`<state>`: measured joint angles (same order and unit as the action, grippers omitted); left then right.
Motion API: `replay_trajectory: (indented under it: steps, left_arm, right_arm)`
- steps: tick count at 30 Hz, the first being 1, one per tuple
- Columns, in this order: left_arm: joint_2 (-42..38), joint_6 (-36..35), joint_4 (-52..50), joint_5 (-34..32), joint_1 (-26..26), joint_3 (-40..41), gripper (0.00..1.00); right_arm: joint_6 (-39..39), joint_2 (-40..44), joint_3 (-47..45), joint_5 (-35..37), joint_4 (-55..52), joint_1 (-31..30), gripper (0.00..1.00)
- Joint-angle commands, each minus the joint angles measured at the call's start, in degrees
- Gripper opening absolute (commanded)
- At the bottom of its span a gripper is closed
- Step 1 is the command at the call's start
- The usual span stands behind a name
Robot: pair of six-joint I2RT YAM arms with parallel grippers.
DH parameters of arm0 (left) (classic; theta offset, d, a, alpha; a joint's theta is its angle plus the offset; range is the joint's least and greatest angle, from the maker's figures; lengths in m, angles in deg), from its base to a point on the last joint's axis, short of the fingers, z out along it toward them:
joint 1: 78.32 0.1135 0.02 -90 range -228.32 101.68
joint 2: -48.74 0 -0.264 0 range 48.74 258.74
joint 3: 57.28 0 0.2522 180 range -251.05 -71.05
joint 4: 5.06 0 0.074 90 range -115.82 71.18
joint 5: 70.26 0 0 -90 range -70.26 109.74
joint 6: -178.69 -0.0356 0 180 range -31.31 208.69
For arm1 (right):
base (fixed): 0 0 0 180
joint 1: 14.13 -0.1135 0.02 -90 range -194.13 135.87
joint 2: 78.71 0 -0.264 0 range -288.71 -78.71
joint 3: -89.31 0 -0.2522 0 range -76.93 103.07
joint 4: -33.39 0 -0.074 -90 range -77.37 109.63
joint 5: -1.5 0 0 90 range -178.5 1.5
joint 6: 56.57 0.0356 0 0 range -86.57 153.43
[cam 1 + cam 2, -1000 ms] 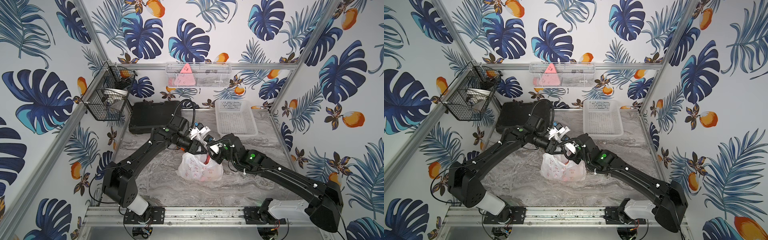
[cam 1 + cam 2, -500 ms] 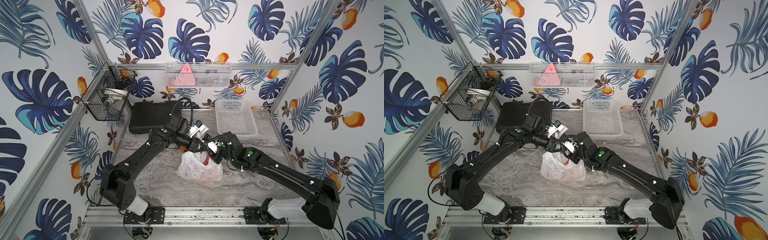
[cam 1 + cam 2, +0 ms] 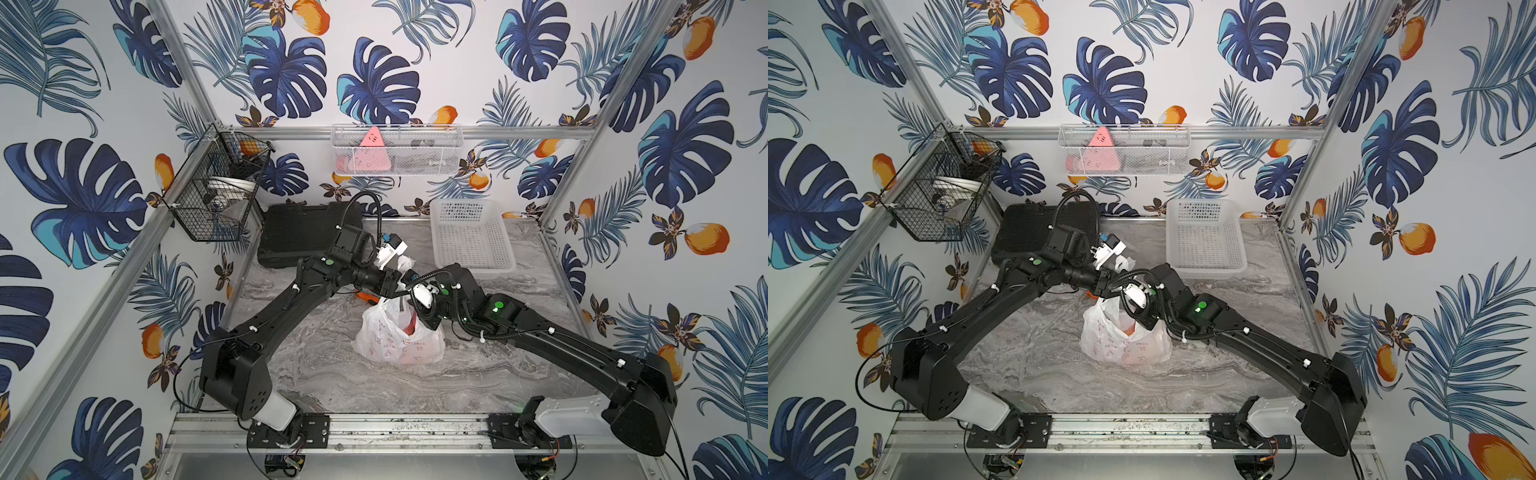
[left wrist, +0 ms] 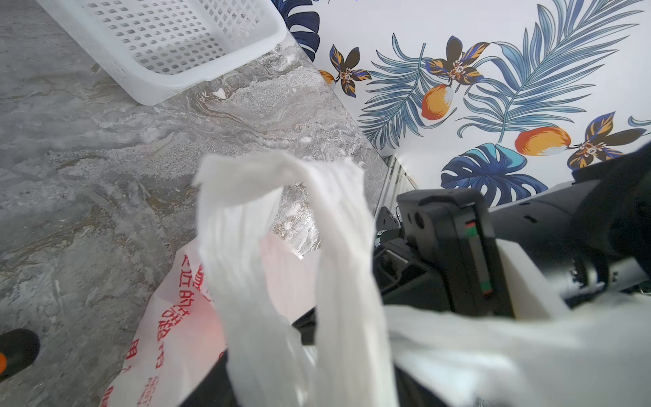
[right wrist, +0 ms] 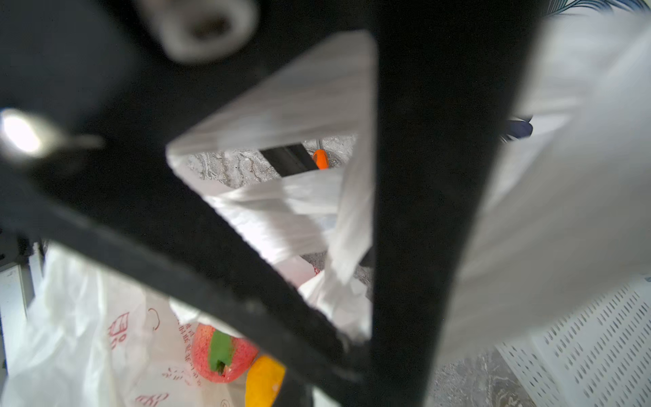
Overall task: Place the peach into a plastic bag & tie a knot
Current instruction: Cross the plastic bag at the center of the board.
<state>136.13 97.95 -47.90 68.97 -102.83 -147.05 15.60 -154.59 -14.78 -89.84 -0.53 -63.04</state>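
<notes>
Claws meet above bag (image 3: 395,340), mid-frame in a top view: right claw (image 5: 363,347) closed, tips against a handle (image 5: 289,208); left claw (image 3: 392,286) behind plastic, opening cannot be told.

White red-printed plastic bag (image 3: 386,345) sits on the table (image 3: 316,374), handles (image 4: 281,211) raised, peach (image 5: 204,349) inside.

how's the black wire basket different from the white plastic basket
The black wire basket is dark metal mesh; the white plastic basket is pale perforated plastic. The black wire basket hangs from the frame, off the table; the white plastic basket sits flat on it. The black wire basket holds several items; nothing shows inside the white plastic basket. Both are open-topped.
</notes>
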Motion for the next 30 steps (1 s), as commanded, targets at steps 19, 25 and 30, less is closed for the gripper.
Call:
replay_trajectory:
  steps: [19,25,30]
  left_arm:
    - [-4.81,-0.86,16.65,9.64,0.46,8.61,0.0]
    - [-6.07,-4.76,19.72,11.08,0.45,10.42,0.01]
    - [-5.86,-5.75,22.88,12.56,0.44,10.92,0.02]
  right_arm:
    - [11.19,6.0,0.1,-7.38,-1.63,4.62,0.52]
    - [28.92,8.3,4.33,-11.22,-6.43,10.93,0.72]
    - [43.2,1.2,17.26,-15.41,-17.06,13.89,0.71]
